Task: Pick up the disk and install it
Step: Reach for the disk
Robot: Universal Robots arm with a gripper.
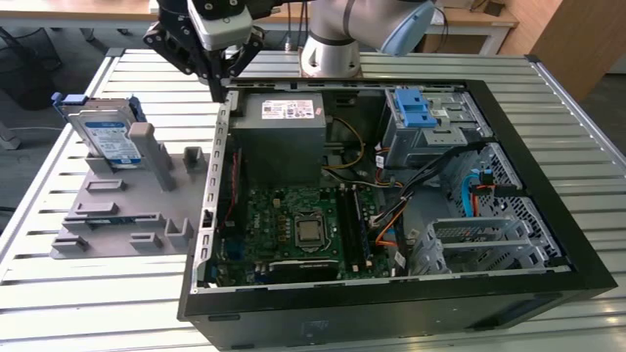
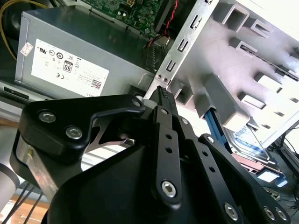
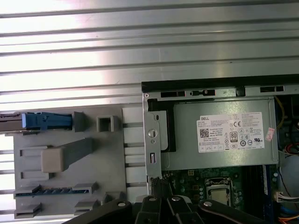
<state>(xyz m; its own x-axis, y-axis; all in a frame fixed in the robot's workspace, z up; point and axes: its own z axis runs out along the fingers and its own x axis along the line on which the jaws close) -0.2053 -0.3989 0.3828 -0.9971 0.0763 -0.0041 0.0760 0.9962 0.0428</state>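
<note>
The disk (image 1: 108,136), a silver drive with a white-and-blue label in a blue frame, leans upright in the grey fixture (image 1: 117,213) at the exterior view's left. Its blue frame edge (image 3: 46,121) appears in the first wrist view, and part of its label (image 2: 254,144) in the second wrist view. My gripper (image 1: 215,92) hangs above the open computer case's back corner, to the right of the disk and apart from it. Its black fingers (image 2: 161,93) are pressed together with nothing between them, the tips close over the case's metal rim (image 3: 152,140).
The open computer case (image 1: 547,183) lies on the slatted metal table (image 1: 98,293). Inside are a grey power supply (image 1: 284,132), a motherboard (image 1: 293,227), cables and a metal drive cage with a blue latch (image 1: 415,110). The arm's base (image 1: 333,51) stands behind the case.
</note>
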